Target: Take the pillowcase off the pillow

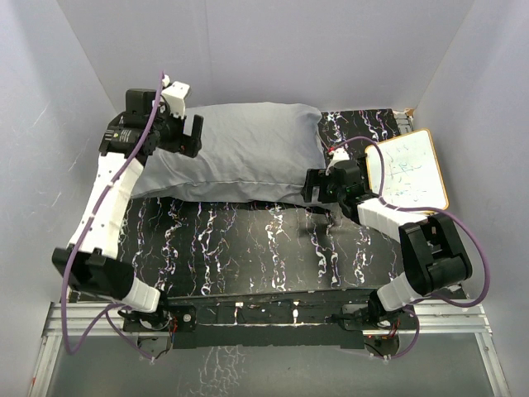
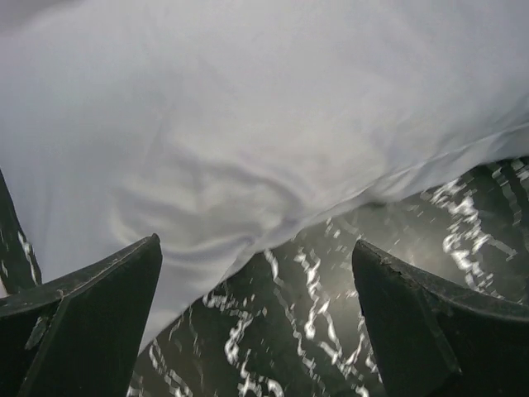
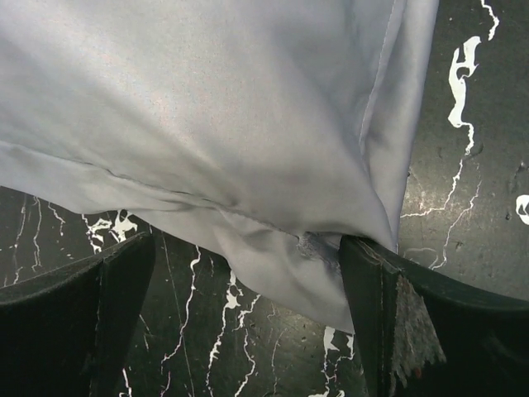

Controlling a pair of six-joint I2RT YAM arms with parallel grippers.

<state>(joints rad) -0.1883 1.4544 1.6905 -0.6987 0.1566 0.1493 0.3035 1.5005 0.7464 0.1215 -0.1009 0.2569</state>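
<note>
Right pincer: fingers spread, not clamped, with a hemmed corner of the pillowcase between them, touching one finger. Left pincer: spread, at the pillowcase's left end. Pillowcase is grey, smooth and plump, and lies on the black, white-veined counter. Whiteboard to its right, writing illegible.

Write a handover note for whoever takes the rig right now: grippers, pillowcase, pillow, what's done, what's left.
Left gripper: open, at the left end of the pillowcase, holding nothing.
Right gripper: open, straddling the hemmed near right corner, not yet closed.
The pillowcase lies across the far side of the table, with the pillow hidden inside.
Done: nothing off yet.
Left: pinch the corner, hold the pillow, pull the case off.
</note>
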